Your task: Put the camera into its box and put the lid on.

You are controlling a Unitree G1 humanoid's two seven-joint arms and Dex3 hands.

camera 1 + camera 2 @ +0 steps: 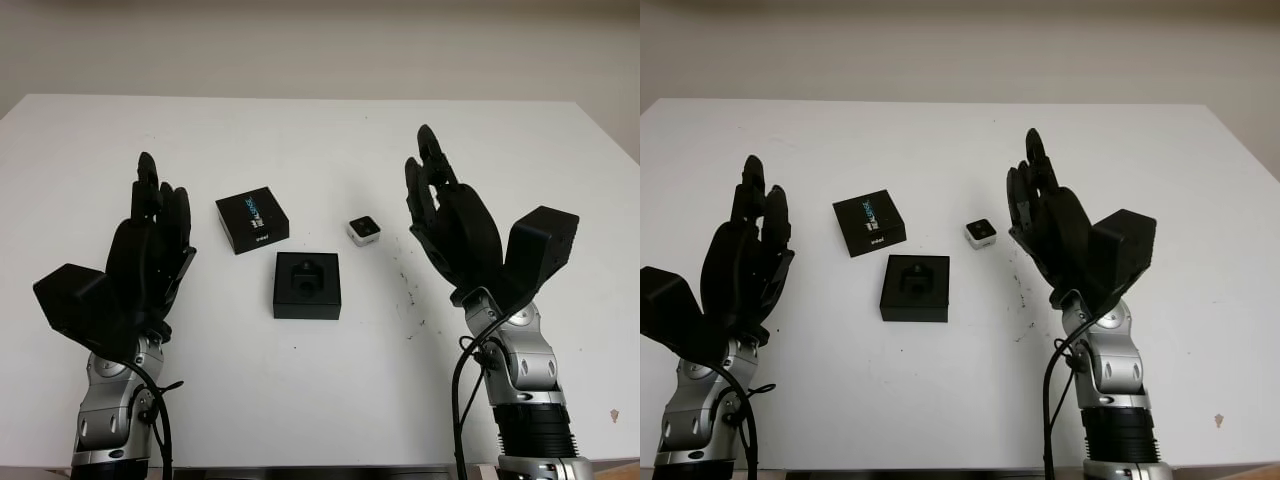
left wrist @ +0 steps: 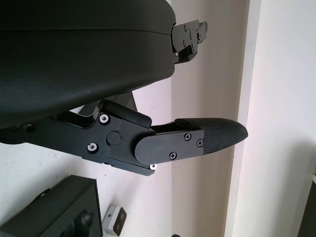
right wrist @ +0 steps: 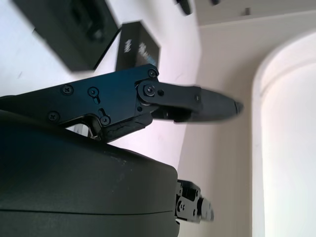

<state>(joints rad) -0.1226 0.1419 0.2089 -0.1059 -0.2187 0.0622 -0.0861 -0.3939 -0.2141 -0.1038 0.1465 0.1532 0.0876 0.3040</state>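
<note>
An open black box (image 1: 307,285) with a moulded insert lies in the middle of the white table (image 1: 320,400). Its black lid (image 1: 252,220), printed with blue lettering, lies just behind and to the left. A small white camera (image 1: 364,230) sits to the right of the lid, behind the box's right corner. My left hand (image 1: 150,245) is raised left of the box, open and holding nothing. My right hand (image 1: 445,215) is raised right of the camera, open, also holding nothing. The left wrist view catches the box (image 2: 54,210) and the camera (image 2: 114,220); the right wrist view shows box (image 3: 69,29) and lid (image 3: 139,48).
Small dark specks (image 1: 408,290) mark the table between the box and my right hand. A pale wall (image 1: 320,45) runs behind the table's far edge.
</note>
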